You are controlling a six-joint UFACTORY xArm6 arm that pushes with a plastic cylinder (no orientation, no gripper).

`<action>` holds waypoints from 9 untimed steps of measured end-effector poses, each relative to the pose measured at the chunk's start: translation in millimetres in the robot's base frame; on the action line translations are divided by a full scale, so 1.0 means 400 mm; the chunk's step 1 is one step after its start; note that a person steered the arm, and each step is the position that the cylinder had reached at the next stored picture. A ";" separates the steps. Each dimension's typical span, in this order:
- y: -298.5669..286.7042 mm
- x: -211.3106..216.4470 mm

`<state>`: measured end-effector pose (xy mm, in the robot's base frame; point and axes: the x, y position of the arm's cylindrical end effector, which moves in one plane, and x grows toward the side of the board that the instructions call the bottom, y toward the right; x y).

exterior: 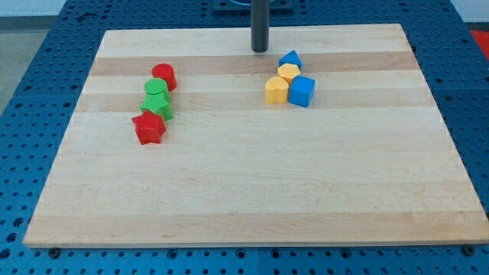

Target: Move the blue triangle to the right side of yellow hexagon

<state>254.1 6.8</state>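
Blue triangle [289, 59]: near the top of the wooden board [252, 191], a little to the view's right of the middle. Sitting at the top of a small bunch of four blocks. Touching the yellow hexagon [288, 72], just below it. Just below and to the view's left of that, a second yellow block [276, 90], heart-shaped. Just below and to the view's right, a blue cube [302, 91]. All four packed close together.

My tip [260, 50]: up and to the view's left of the blue triangle, near it but not touching. A small strip of bare wood between the two. Dark rod standing straight up, running out of the view's top. No claw on this arm, only the rod, so nothing open, closed or gripped.

Well apart, on the view's left side of the board, a second bunch in a line going down. Red round block [164, 76] at the top. Two green blocks [157, 98] under it, shapes hard to tell. Red star [149, 127] at the bottom.

Board lying on a blue table with rows of small holes [30, 92].
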 end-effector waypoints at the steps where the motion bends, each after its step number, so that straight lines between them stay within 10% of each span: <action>1: 0.007 0.034; 9: 0.211 0.115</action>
<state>300.0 91.0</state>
